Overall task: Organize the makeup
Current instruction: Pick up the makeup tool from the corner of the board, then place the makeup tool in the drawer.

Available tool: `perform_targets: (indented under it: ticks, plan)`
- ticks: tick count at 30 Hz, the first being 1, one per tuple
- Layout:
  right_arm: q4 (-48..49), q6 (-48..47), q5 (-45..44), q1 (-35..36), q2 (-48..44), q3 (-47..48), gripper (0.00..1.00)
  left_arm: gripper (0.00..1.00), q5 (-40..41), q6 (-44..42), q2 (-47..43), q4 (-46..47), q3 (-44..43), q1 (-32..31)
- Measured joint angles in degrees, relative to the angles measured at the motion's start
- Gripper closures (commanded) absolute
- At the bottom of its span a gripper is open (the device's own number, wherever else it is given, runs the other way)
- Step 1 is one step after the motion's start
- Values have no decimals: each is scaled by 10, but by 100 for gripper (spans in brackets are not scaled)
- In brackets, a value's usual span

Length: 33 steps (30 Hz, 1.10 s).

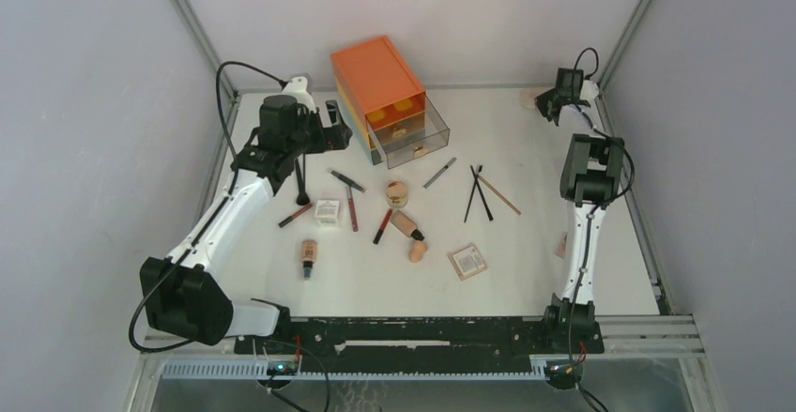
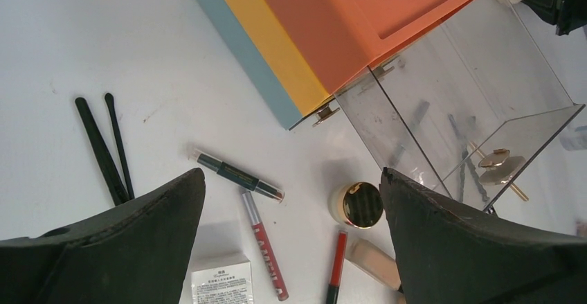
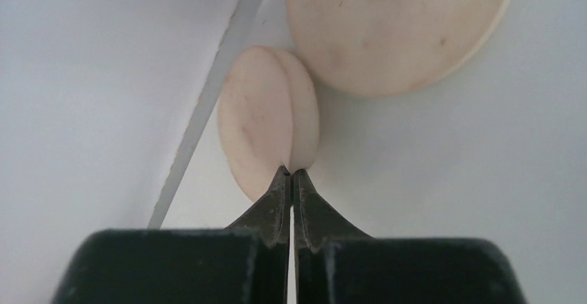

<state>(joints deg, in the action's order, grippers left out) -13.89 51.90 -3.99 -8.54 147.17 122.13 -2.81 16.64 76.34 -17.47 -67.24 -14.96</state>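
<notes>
Pickup step, by the look of it: your right pincer [image 3: 291, 172] is pinched shut on the near rim of the small peach puff [image 3: 266, 117], a larger peach disc [image 3: 394, 27] just beyond its tips, so lift straight clear next; your left pincer [image 2: 291, 174] gapes wide.

The orange plastic drawer chest [image 1: 377, 79] stands rear-centre on the white desk [image 1: 526, 281], slim black brushes [image 1: 479, 194] before it, a round beige puff [image 3: 270, 120] far right.
</notes>
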Motion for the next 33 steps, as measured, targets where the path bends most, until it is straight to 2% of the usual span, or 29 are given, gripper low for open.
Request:
perform_targets:
  ticks: [5,8,14,18,22,27,33]
  plan:
    - [65,-2,49,4,-123,-156,100,0,-4,12,-3,2,0,0]
    - [116,-2,83,10,-250,-291,100,0,-4,28,-19,3,3,0]
    - [157,-18,156,36,-464,-441,100,0,-3,55,-94,-3,54,0]
    - [151,-49,194,95,-577,-472,100,0,-3,69,-136,-14,79,0]
    - [139,-71,222,173,-640,-474,100,0,0,76,-169,-29,95,0]
    - [114,-82,236,257,-655,-474,100,0,16,84,-226,-42,118,0]
    - [74,-81,233,313,-631,-474,100,0,31,84,-275,-63,122,0]
